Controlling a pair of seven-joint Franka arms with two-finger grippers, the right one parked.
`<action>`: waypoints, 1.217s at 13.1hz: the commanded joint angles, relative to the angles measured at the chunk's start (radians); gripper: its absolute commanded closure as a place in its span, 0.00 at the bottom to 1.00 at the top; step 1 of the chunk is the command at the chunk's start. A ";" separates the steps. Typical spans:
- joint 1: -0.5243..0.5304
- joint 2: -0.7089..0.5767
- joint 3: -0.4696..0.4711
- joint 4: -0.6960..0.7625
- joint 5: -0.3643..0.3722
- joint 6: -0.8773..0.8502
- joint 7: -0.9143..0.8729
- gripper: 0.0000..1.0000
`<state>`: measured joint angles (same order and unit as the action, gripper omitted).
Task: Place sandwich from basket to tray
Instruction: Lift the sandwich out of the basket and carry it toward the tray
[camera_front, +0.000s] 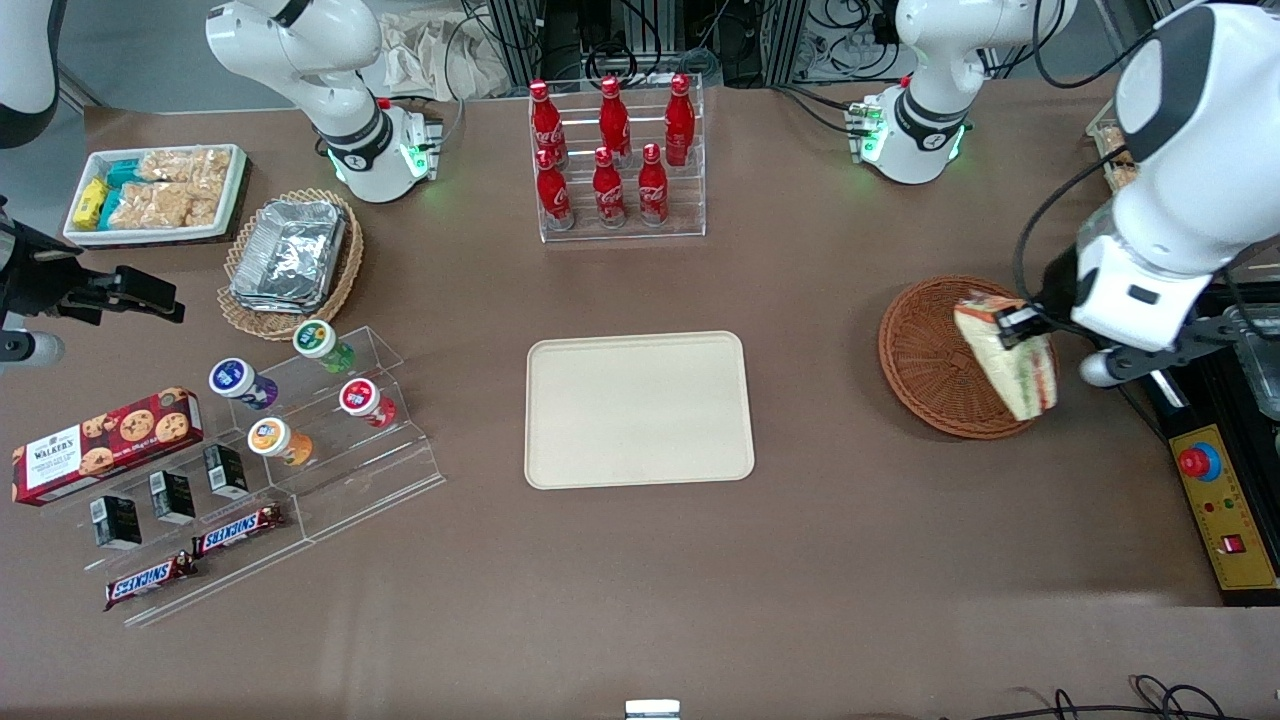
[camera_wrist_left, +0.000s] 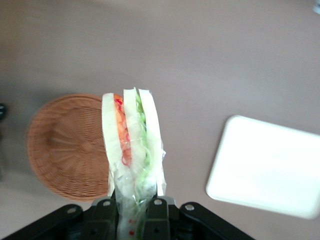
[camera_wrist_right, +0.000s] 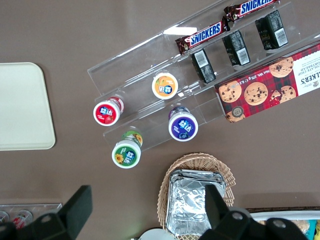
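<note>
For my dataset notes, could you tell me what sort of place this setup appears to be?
Probably a robotics lab staged as a snack counter: the gripper holds a sandwich above a basket, near a tray, cola bottles and an emergency-stop box.

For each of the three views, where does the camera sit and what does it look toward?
Front view: high above the table, looking down; shows both arms and the gripper holding the sandwich above the basket.
Left wrist view: on the working arm, looking down past the sandwich and gripper.
Right wrist view: on the parked arm, over the snack racks.
All three show the tray.
</note>
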<state>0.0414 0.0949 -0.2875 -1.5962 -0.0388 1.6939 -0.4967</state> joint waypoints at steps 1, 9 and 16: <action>-0.030 0.068 -0.059 0.048 -0.023 0.021 0.010 1.00; -0.253 0.342 -0.065 0.038 0.010 0.176 0.056 1.00; -0.342 0.503 -0.062 0.024 0.059 0.377 -0.029 1.00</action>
<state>-0.2841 0.5762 -0.3592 -1.5926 0.0020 2.0541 -0.4804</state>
